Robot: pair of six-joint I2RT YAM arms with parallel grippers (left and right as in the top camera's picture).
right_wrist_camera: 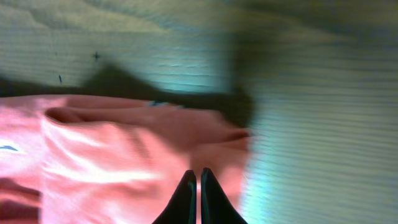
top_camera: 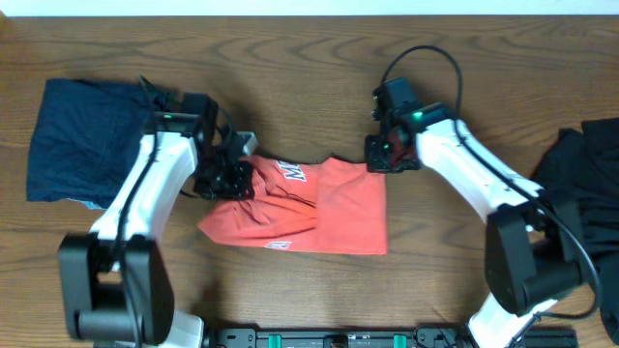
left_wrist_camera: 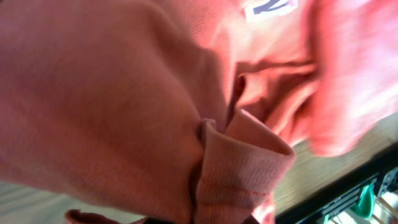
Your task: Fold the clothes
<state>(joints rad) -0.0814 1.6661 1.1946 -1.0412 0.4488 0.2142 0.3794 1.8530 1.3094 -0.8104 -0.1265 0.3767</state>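
Wood bench point(top_camera: 309, 58): coral T-shirt point(top_camera: 329, 208) lies crumpled mid-frame. Your L pincer point(top_camera: 230, 179) is clenched on its bunched frame-left edge, prob. to fold it over. R pincer point(right_wrist_camera: 199, 179) is closed at the upper-right corner; grip unclear.

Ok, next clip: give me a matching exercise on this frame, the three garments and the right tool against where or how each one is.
Things:
1. coral-red T-shirt
2. navy garment
3. black garment
4. right tool

Places or states:
A. at the far right edge of the overhead view
B. shut, by the shirt's far right-hand corner
C. in the middle, bunched up at its left end
D. at the far left

Pairs: 1-C; 2-D; 3-A; 4-B
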